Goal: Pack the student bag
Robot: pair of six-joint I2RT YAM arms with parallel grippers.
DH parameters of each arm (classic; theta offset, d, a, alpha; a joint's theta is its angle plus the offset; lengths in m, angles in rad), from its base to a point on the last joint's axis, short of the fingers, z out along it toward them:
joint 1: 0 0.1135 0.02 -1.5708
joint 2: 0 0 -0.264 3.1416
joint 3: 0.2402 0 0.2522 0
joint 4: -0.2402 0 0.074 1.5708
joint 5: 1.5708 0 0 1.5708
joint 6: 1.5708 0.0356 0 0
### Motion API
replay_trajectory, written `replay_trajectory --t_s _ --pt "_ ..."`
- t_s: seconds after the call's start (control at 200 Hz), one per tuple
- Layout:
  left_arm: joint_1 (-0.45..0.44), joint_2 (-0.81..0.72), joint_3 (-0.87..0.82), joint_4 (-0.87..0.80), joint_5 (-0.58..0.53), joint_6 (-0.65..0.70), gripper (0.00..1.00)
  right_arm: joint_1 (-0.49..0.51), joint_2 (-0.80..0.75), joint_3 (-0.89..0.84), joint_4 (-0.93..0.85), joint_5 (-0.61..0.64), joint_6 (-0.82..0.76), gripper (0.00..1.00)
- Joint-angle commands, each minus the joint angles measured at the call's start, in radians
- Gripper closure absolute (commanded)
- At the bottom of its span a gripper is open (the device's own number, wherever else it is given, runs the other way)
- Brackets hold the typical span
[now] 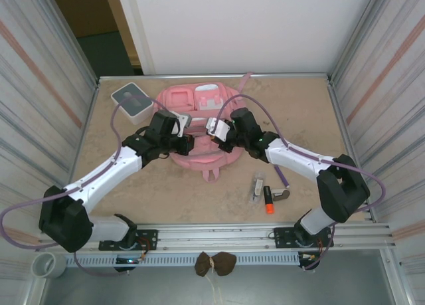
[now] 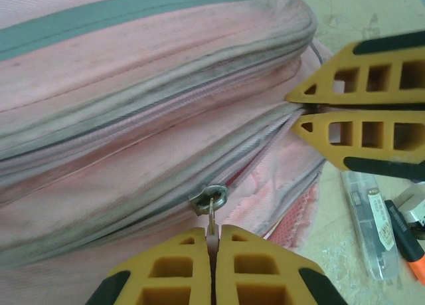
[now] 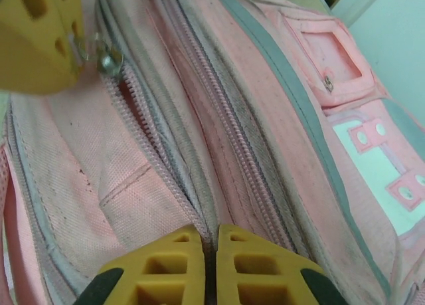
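The pink student bag (image 1: 196,100) lies flat at the middle back of the table, with both grippers on its near side. My left gripper (image 2: 214,230) is shut on the metal zip pull (image 2: 211,212) of the main zip, whose slider (image 3: 107,58) sits at the end of an opened stretch. My right gripper (image 3: 211,242) is shut on the grey zip edge (image 2: 292,113) of the bag, a short way right of the left one. In the top view the left gripper (image 1: 184,133) and the right gripper (image 1: 214,133) face each other closely over the bag.
A small grey-and-white box (image 1: 133,100) stands left of the bag. On the table to the near right lie a clear plastic case (image 1: 257,187), an orange marker (image 1: 268,202) and a small grey item (image 1: 281,195). Metal walls close both sides.
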Motion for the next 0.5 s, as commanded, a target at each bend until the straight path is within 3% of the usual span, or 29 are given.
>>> replay_trajectory --t_s 0.0,0.316,0.496 --pt "0.050 -0.079 -0.001 0.012 -0.026 0.030 1.00 -0.065 -0.070 -0.070 0.010 0.074 0.025 1.00" --pt "0.199 -0.049 -0.056 0.043 -0.107 0.053 1.00 -0.162 -0.139 -0.120 -0.004 0.060 -0.007 1.00" --pt "0.170 -0.022 -0.029 0.091 0.042 0.056 1.00 -0.193 -0.137 -0.085 -0.039 0.115 0.011 0.92"
